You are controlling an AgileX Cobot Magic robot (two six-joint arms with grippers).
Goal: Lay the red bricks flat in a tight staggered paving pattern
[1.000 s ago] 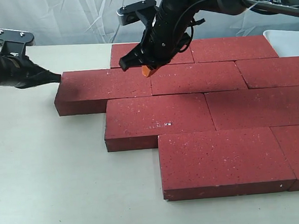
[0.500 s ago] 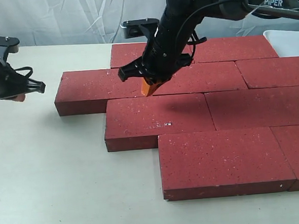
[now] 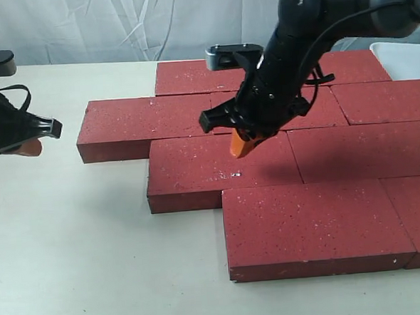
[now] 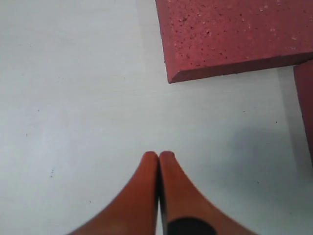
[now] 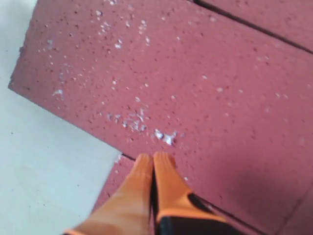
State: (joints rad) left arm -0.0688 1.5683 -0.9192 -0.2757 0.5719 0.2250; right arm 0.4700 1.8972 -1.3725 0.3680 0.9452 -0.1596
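Several dark red bricks lie flat in staggered rows on the pale table (image 3: 73, 251). The left brick of the second row (image 3: 147, 122) juts furthest left, and the left brick of the third row (image 3: 221, 167) lies in front of it. My right gripper (image 3: 239, 147) hangs shut and empty just above that third-row brick (image 5: 195, 83), its orange fingertips (image 5: 153, 157) pressed together near a seam. My left gripper (image 3: 31, 147) is shut and empty over bare table, apart from the bricks. In the left wrist view its tips (image 4: 159, 155) point toward a brick corner (image 4: 234, 34).
A white tray (image 3: 403, 56) stands at the back right beside the bricks. A pale curtain hangs behind the table. Bare tabletop lies left of and in front of the paving (image 5: 39, 161). Another brick edge (image 4: 305, 107) shows at the side of the left wrist view.
My right gripper has swung right and forward, from the second row to above the third-row brick. My left gripper has drawn back leftward from the second-row brick's left end.
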